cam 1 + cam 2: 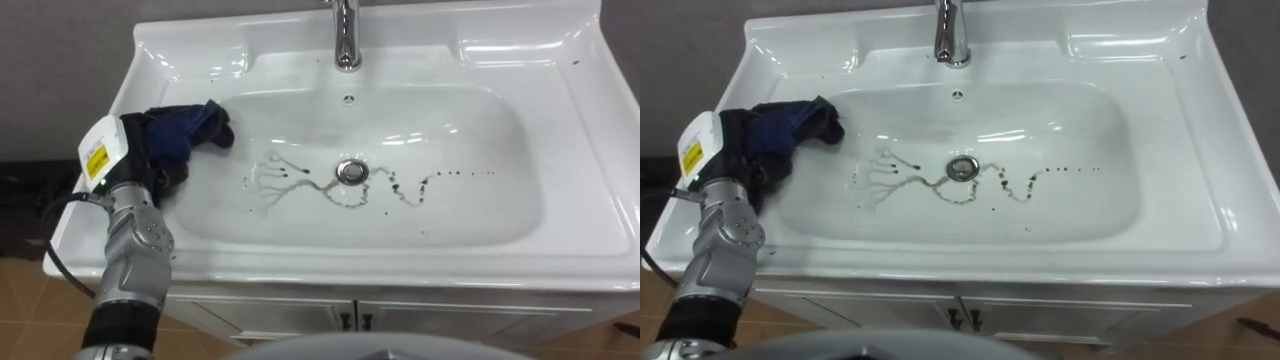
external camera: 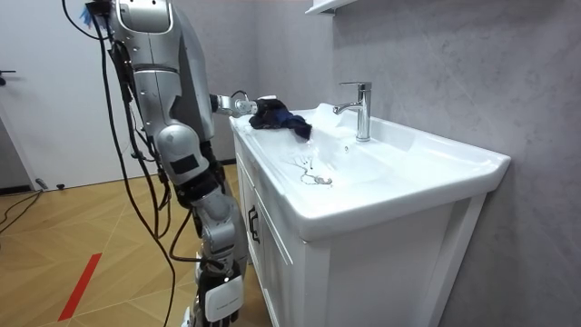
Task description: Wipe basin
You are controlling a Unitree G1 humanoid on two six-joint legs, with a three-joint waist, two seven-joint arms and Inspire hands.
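The robot is standing at the front of the white vanity cabinet (image 2: 272,245), with its left arm reaching over the near-left rim of the basin (image 1: 480,190). The left hand (image 1: 140,160) is resting at that rim, left of the drain (image 1: 351,171). A dark blue cloth (image 1: 195,125) is bunching over the hand and covering it, so its grip cannot be determined. The cloth is lying on the basin's left slope, well left of the drain and just beyond the hand. Dark branching stains (image 1: 290,180) are spreading left and right of the drain across the bowl floor. The chrome faucet (image 1: 346,35) is standing directly beyond the drain.
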